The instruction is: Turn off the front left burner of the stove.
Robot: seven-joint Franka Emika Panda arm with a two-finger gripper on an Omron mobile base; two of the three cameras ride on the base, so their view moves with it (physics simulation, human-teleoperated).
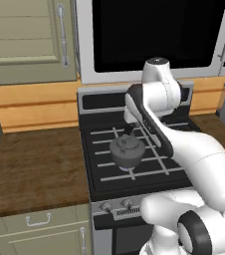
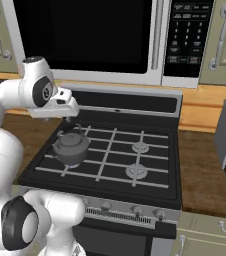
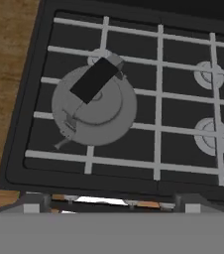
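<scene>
Step in hand: approach only; claw (image 2: 69,116) held high above the stove (image 1: 154,172), over the rear left of the cooktop, nowhere near the controls.
Claw state: cannot tell whether released or clenched; the 2 fingertips (image 3: 34,202) barely rise at the bottom of the hand view, nothing visibly between them.
Front left burner (image 3: 91,151): at the near left corner of the cooktop, pale bars crossing black, mostly covered by a grey kettle (image 3: 94,105) sitting on it.
Kettle: upright, dark handle across its lid, spout towards the front left; not a thing to be touched for this task.
Knobs: small round ones along the steel front strip (image 2: 130,214), below the cooktop edge; 2 at the left end visible in the left base view, leftmost knob (image 1: 105,206) and its neighbour (image 1: 127,202).
Likely target: 1 of those 2 left knobs, judged from position; which one governs the front left burner not readable here.
Flame: none discernible under the kettle.
Next move calls for: dropping well down and drawing back towards the front strip, re-aiming the wrist from downward-looking to facing the strip, spreading the fingers around the chosen knob, then closing and twisting.
Risks: brushing the kettle on the descent; picking the wrong knob.
Surroundings: wooden countertop (image 1: 35,164) left of the stove, microwave (image 2: 95,35) above.
</scene>
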